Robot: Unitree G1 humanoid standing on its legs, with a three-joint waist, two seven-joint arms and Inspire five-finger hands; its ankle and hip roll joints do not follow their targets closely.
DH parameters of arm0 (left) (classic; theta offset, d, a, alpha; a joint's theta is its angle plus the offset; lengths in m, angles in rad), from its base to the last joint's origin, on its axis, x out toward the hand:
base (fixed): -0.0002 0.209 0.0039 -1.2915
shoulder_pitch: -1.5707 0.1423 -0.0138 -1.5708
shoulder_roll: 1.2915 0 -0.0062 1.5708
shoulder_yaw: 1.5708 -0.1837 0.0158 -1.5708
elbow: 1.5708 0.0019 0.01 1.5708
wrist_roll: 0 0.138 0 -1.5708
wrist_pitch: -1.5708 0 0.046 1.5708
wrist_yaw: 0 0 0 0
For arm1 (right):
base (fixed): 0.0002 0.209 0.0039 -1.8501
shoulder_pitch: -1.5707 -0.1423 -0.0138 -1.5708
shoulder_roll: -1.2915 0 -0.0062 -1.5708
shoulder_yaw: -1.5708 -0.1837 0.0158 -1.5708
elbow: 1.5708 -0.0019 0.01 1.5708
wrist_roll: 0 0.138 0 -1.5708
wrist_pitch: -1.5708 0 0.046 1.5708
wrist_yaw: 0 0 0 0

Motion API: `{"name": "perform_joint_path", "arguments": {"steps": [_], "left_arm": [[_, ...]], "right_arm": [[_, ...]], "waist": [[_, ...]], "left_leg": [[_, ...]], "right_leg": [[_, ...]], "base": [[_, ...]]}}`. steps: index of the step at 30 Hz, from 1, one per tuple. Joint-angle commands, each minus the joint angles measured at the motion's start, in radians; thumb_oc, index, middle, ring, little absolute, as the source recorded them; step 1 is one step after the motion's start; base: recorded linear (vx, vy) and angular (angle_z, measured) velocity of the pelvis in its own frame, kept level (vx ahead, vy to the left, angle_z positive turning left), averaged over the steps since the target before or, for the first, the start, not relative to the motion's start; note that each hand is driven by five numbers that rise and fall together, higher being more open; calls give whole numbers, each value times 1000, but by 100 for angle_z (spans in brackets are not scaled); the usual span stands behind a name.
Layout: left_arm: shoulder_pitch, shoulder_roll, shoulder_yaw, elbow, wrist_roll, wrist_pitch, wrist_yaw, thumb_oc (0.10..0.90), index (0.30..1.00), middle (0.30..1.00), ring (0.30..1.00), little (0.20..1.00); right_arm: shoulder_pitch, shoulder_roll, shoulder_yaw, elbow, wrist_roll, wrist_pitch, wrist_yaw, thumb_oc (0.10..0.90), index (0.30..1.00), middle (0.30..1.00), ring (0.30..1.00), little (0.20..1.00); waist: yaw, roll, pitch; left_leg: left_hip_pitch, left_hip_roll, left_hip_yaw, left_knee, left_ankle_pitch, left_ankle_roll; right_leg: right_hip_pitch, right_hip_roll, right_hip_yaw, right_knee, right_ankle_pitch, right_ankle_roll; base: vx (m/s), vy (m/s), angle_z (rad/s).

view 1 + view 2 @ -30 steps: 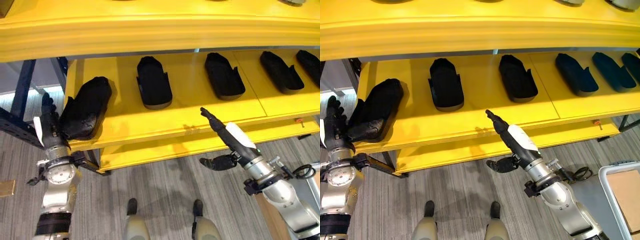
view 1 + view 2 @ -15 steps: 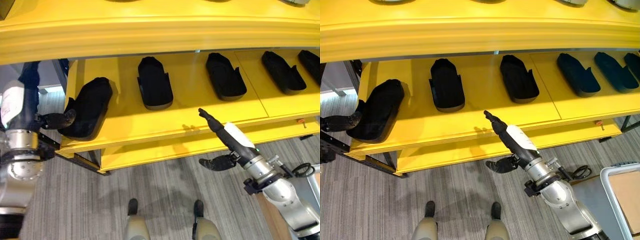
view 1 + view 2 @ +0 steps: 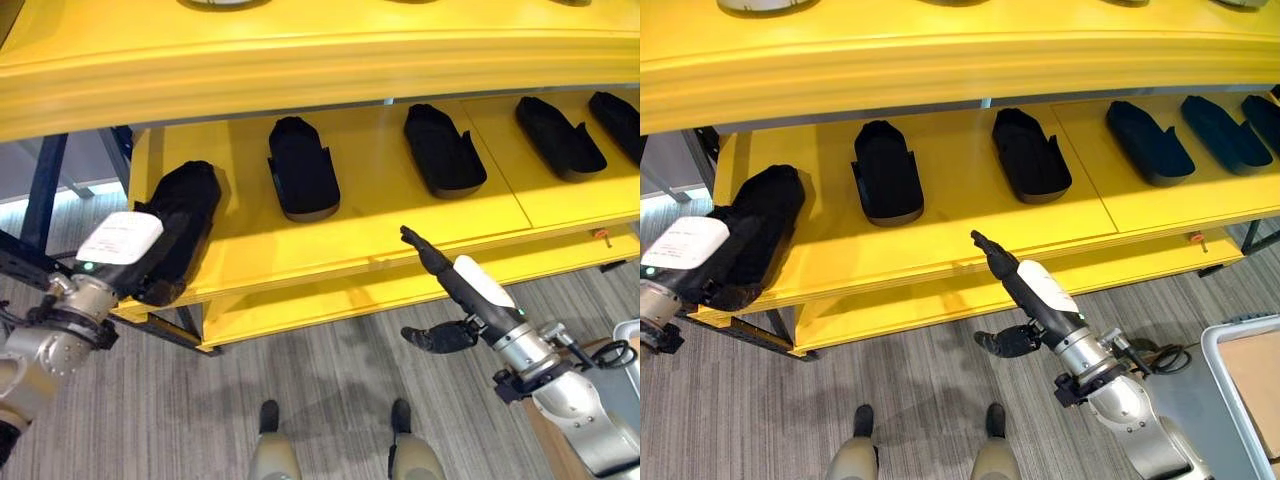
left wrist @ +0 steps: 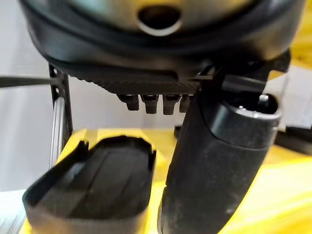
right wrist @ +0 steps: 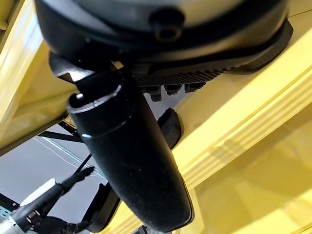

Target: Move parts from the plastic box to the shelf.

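One yellow shelf (image 3: 370,215) across the far side, over grey floor (image 3: 300,380). Middle board used as the drop-off level, near edge kept clear for reach.

Light-rimmed box (image 3: 1213,350) at the near right corner, well apart from the shelf; probably the source bin, judging by the task.

At least six black parts (image 3: 303,167) laid in a row on the middle board, long axis running near to far, spaced apart so that none touch. Leftmost part (image 3: 185,215) at the left end, angled, near end close to the board's near edge; likely the last one placed and not yet squared with the row.

Left hand (image 3: 125,240) moving over the near left side of the leftmost part. Fingers straight as far as the left wrist view shows, thumb (image 4: 219,161) lying beside the part, not wrapped round it. Nothing gripped; posture suited to nudging or steadying.

Right hand (image 3: 465,285) idle just in front of the shelf's near edge, fingers straight and pointing far, thumb hanging down, empty.

Compared with half a second ago: left hand turned and moved across from left of the part to its near end. Leftmost part in much the same place. Right hand practically unchanged.
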Motion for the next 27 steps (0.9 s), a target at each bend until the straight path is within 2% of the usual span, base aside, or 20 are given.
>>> {"name": "perform_joint_path", "arguments": {"steps": [1,8,19,27], "left_arm": [[-88,63,33,54,0,-21,34,900,1000,1000,1000,1000],[-112,42,7,120,4,-7,22,900,1000,1000,1000,1000],[-130,-12,48,233,7,46,41,900,1000,1000,1000,1000],[-177,-60,82,285,-1,82,97,900,1000,1000,1000,1000]], "right_arm": [[-33,-10,-73,-61,71,-111,-66,900,1000,1000,1000,1000],[-32,-11,-84,-59,69,-109,-71,900,1000,1000,1000,1000],[-51,-8,-83,-59,67,-97,-67,900,1000,1000,1000,1000],[-77,-8,-72,-58,68,-90,-65,900,1000,1000,1000,1000]], "waist": [[-20,-24,-68],[-21,-29,-56],[-19,-30,-45],[-17,-38,-40]], "left_leg": [[-62,-1,-17,34,14,41],[-71,2,-18,41,15,41],[-84,4,-19,49,17,40],[-93,3,-21,54,17,41]], "right_leg": [[1,-25,-11,91,-78,2],[-11,-22,-6,98,-76,0],[-25,-19,0,107,-75,-4],[-34,-18,1,112,-74,-6]], "base": [[0,0,0],[0,0,0],[0,0,0],[0,0,0]]}}
